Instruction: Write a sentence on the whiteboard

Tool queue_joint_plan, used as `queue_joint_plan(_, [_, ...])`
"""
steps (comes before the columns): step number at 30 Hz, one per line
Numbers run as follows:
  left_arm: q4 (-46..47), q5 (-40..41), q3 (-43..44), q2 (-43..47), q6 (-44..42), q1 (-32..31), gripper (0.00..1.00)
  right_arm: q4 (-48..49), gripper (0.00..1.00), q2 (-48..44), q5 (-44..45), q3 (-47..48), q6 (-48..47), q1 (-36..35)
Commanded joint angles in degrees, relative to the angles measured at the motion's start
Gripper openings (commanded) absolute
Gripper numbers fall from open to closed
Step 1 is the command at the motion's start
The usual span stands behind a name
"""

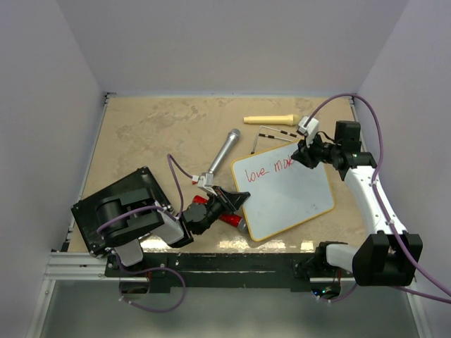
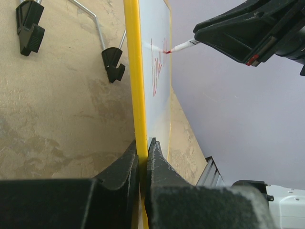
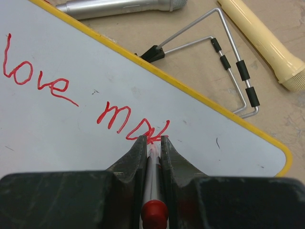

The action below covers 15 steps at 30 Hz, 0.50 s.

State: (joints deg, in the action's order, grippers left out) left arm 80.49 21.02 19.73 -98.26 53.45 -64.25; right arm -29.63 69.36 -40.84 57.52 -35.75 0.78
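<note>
- Left fingers (image 1: 238,200) are pinched shut on the near-left edge of the whiteboard (image 1: 292,204), right on its yellow frame.
- The board sits right of centre on the tan surface (image 1: 155,127), turned at an angle.
- Right fingers (image 1: 301,156) are squeezed around a marker (image 3: 153,164), with its red tip touching the board.
- The sentence (image 3: 86,102) runs along the board's far side: "love", then "ma" and a half-formed letter under the tip.
- Just beyond the board lie a silver microphone (image 1: 224,153), wire feet (image 3: 228,57) and a cream microphone (image 1: 270,119).
</note>
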Motion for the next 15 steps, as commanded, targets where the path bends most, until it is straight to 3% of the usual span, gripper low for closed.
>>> queue_joint_plan(1, [4.5, -2.6, -1.2, -1.9, -10.5, -0.4, 0.00, -0.8, 0.00, -1.6, 3.4, -0.6, -1.8, 0.0])
queue_joint_plan(15, [4.3, -2.5, -1.2, -1.8, -10.4, -0.4, 0.00, -3.6, 0.00, -5.1, -2.7, 4.4, -0.2, 0.4])
